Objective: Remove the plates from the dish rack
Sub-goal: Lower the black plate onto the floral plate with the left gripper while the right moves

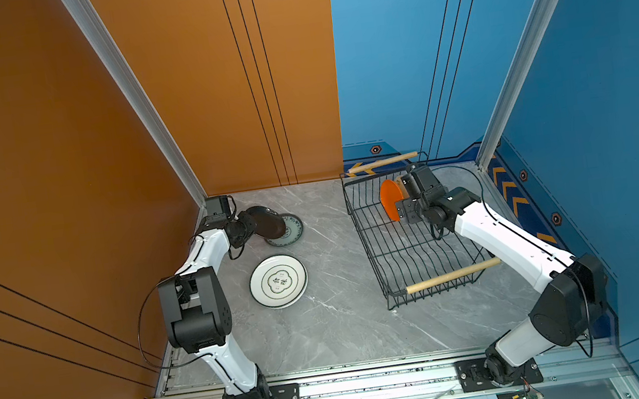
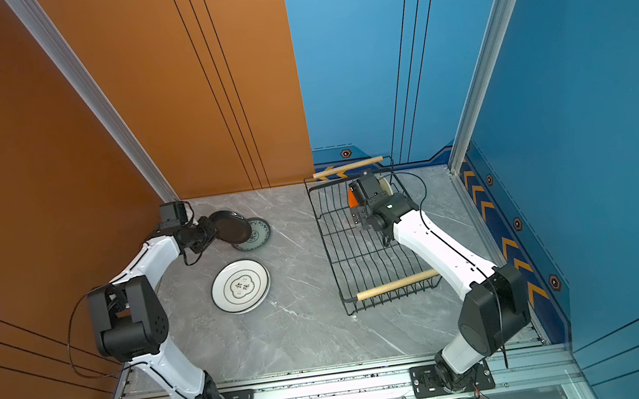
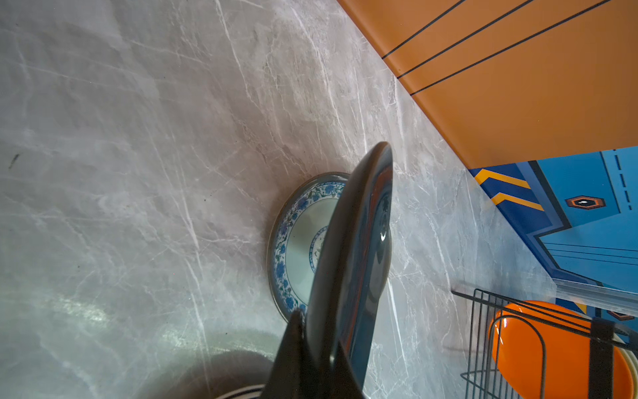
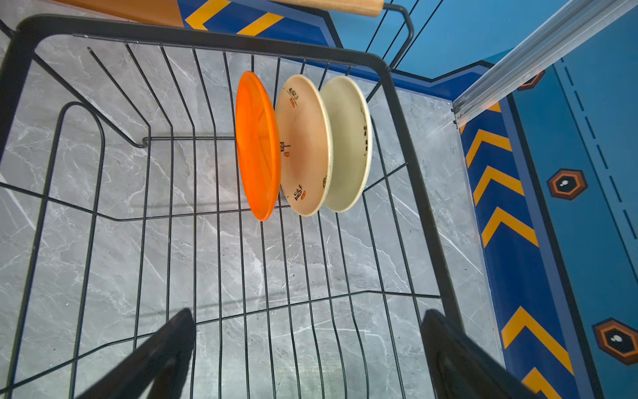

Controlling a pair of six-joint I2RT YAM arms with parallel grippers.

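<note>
The grey marble tabletop [image 1: 347, 331] carried everything. The dish rack [image 1: 413, 255] sat on the right arm's side of it, and most of its wire floor was bare.

Well clear of the rack, on the left arm's side, a large white plate [image 1: 278, 281] with a dark rim and a printed motif lay flat; whether others lay under it could not be told. Further from the rack's near handle and closer to the back wall lay a teal-patterned plate [image 3: 300, 248], also flat.

Directly over that teal plate, the black plate [image 3: 352, 259] hung tilted, its rim pinched in the tightly closed left gripper [image 3: 319, 345]. Whether it touched the teal plate could not be told.

Inside the rack, at its far end, three small plates stood on edge side by side: an orange plate [image 4: 259, 145], a cream plate with printed marks [image 4: 303, 148] and a paler cream plate [image 4: 348, 145].

The right gripper [image 4: 307, 312] hovered above the rack's floor, near those three, with its jaws spread wide and nothing between them.

By this judgement the unloading was well along: two plates set down, a third about to be stacked, and three left to lift out, the orange one probably first
</note>
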